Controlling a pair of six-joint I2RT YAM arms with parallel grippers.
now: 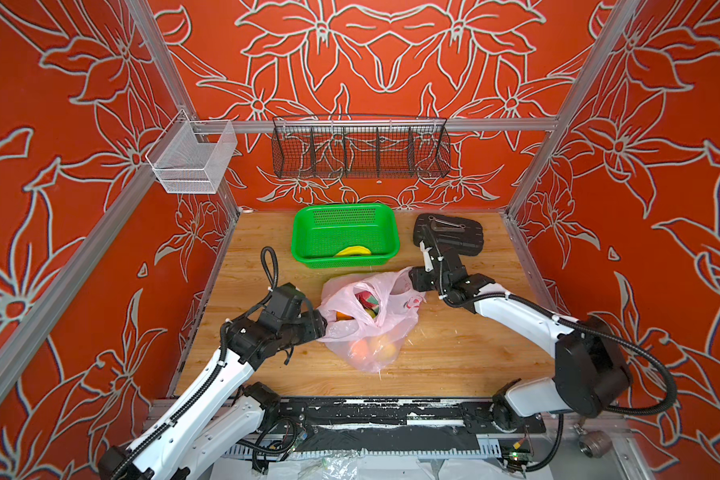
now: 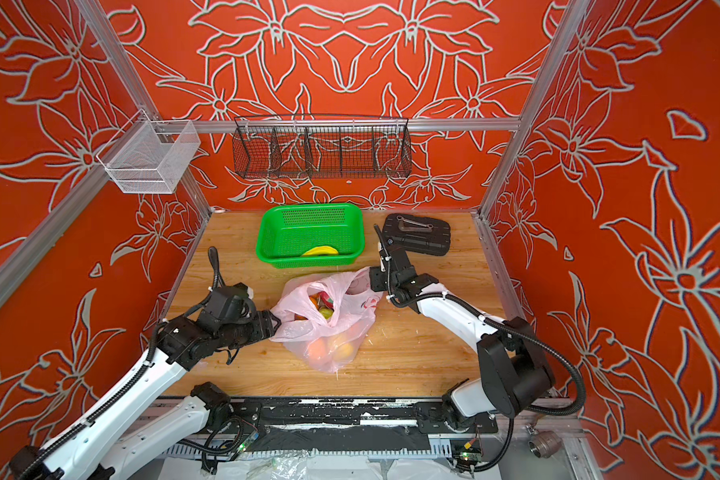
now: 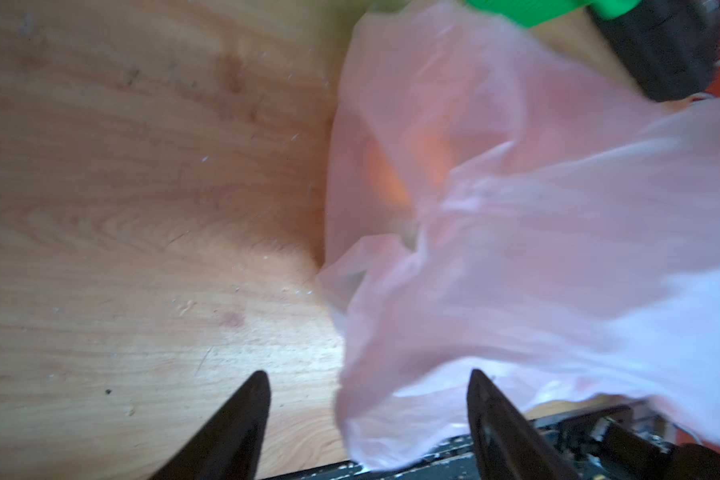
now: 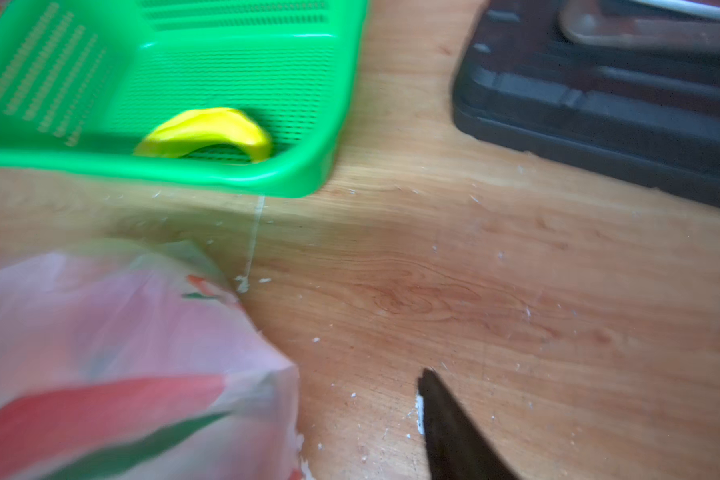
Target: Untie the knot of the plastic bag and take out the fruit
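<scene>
Left claw [image 3: 368, 371]: nearest the left wrist camera. Its two dark fingers stand wide apart, released. Loose pink film drapes over one finger, but nothing is pinched.
Right claw [image 1: 408, 279]: at the bag's far right handle. The right wrist view shows only one finger and film hides the rest, so I cannot tell whether it is released or grasping.
Plastic bag [image 1: 375, 332]: slumped mid-bench, mouth gaping upward, one handle spread toward each claw.
Knot: none visible; I judge it already undone.
Fruit out: one banana [image 1: 353, 250] lies in the green basket [image 1: 341, 262].
Fruit in bag: a dragon fruit [image 1: 368, 301] and an orange [image 1: 344, 316] show at the mouth. More orange rounds [image 1: 375, 347] glow through the film lower down.
Progress: untying looks finished and unloading has barely begun, so most of the fruit has yet to come out.
Far edge: the basket sits at its middle, just beyond the bag with a narrow gap between them. A black case [image 1: 454, 237] fills the far right corner, close behind the right arm's wrist.
Open room: the bench [image 1: 474, 353] is bare to the near right of the bag and along the near edge. The left arm's elbow is near the left edge, so there is little slack there.
</scene>
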